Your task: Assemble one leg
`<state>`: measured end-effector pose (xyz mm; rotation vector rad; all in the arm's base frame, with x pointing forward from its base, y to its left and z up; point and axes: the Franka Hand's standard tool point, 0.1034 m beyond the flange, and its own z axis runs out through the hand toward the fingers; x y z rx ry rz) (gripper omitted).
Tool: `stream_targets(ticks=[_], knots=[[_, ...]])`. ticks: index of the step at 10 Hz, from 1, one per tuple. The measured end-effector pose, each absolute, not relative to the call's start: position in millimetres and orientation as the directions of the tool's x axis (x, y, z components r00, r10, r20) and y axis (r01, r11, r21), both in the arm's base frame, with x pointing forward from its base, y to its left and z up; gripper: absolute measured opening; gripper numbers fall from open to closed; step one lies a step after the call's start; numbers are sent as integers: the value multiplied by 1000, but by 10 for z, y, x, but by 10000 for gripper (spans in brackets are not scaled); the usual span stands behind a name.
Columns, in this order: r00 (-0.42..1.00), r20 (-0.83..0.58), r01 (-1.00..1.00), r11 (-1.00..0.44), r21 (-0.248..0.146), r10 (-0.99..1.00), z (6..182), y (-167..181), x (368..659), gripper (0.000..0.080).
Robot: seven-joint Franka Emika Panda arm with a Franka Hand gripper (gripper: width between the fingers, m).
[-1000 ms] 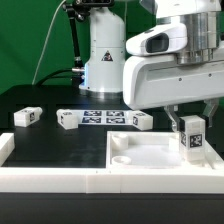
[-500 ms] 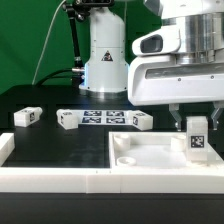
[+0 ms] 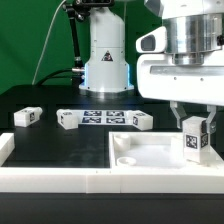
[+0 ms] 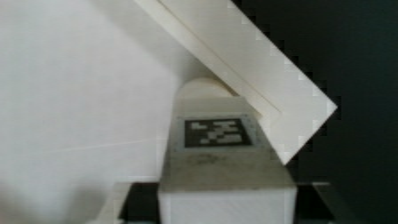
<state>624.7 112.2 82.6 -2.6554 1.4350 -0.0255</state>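
Observation:
My gripper [image 3: 193, 124] is shut on a leg [image 3: 194, 138], a small white post with a black-and-white tag, and holds it upright over the large white square panel [image 3: 150, 152] near the corner on the exterior view's right. In the wrist view the held leg [image 4: 222, 150] fills the space between my dark fingers [image 4: 143, 195], with the panel [image 4: 71, 90] and its raised edge below it. Three more legs lie on the black table: one [image 3: 28, 116] at the exterior view's left, one [image 3: 67, 119] and one [image 3: 139, 121] beside the marker board.
The marker board [image 3: 103, 117] lies flat between two of the loose legs. A white rail [image 3: 60, 178] runs along the front, with a raised end [image 3: 5, 150] at the exterior view's left. The robot base [image 3: 105, 50] stands behind.
My gripper with the leg has shifted a little toward the exterior view's right over the panel. The loose legs have not moved.

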Motion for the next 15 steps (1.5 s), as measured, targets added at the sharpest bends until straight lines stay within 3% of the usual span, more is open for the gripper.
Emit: stream_targets(ticks=[3, 5, 6, 7, 8, 11, 15], knots=[[305, -91, -951, -298, -85, -948, 829, 1109, 6244, 291], [344, -88, -937, -337, -89, -935, 829, 1112, 6243, 291], [357, -87, -933, -349, -90, -930, 828, 1120, 6242, 446], [410, -81, -910, -403, -94, -908, 828, 1124, 6240, 572], [531, -67, -846, -523, -104, -845, 824, 1122, 6239, 634], [785, -25, -617, -779, -112, -618, 820, 1191, 6222, 645], [976, 27, -214, -972, -101, -218, 809, 1203, 6207, 649]])
